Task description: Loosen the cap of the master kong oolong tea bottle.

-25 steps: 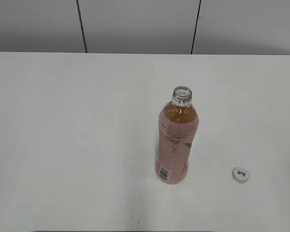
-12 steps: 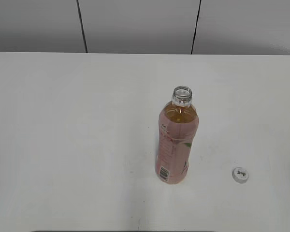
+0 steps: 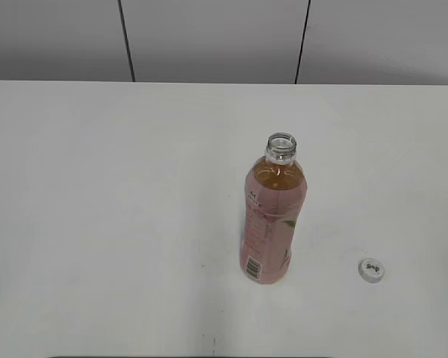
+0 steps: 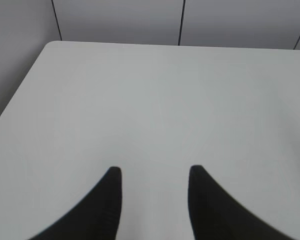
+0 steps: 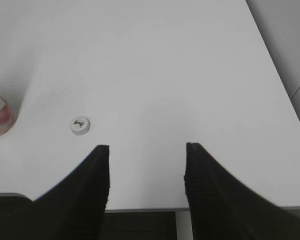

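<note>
White tabletop (image 3: 97, 224) fills most of ext. view, w/ grey wall panels (image 3: 209, 37) behind, split by dark vertical seams.

Left gripper (image 4: 152, 172): jaws apart at a moderate gap, nothing btwn them, nothing held, only bare tabletop below. Two dark fingers (image 4: 107, 200) rise from the bottom edge of left wrist view. No bottle or cap shows in that view; table corner and wall at far left.

Right gripper (image 5: 146, 147): jaws apart a bit wider, empty, touching nothing. They hang over the near table edge; dark strip under the edge at bottom of frame.

Bottle (image 3: 272, 216) stands upright near tabletop centre, slightly right, amber tea inside, pink label w/ barcode low on its left side. Mouth is open, cap off. In right wrist view only the bottle's base shows, at the far left edge, well left of the jaws.

Cap (image 3: 371, 269) lies flat on the tabletop, top side up w/ small dark mark, right of the bottle and nearer the front edge, apart from it. In right wrist view the cap sits just ahead and left of the left-hand finger, outside the gap, not touched. Neither gripper shows in ext. view.
</note>
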Available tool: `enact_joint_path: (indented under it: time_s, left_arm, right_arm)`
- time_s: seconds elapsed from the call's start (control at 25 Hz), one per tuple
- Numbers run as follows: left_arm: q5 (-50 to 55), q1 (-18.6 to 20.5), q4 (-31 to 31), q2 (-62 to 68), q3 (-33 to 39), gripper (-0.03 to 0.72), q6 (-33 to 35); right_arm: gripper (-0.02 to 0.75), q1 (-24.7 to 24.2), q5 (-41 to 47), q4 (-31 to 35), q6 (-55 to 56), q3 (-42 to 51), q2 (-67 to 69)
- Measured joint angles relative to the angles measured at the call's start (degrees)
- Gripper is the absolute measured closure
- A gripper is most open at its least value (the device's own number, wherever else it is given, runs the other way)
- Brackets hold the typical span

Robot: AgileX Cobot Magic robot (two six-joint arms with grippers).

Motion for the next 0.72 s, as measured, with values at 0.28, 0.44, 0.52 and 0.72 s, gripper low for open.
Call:
enact_joint_path:
  time_s: [0.28,0.44,0.52,0.72]
  left_arm:
    - [0.00,0.06,0.00,0.00,0.00,0.427,0.00]
    - [0.00,0.06,0.00,0.00,0.00,0.428,0.02]
    - [0.00,0.06,0.00,0.00,0.00,0.428,0.02]
    - [0.00,0.11,0.00,0.00,0.00,0.441,0.02]
  right_arm:
    - [0.363,0.00,-0.10,0.00,0.00,0.00,0.00]
    - [0.363,0.00,-0.16,0.00,0.00,0.00,0.00]
    - [0.363,0.00,-0.16,0.00,0.00,0.00,0.00]
    - [0.363,0.00,-0.16,0.00,0.05,0.00,0.00]
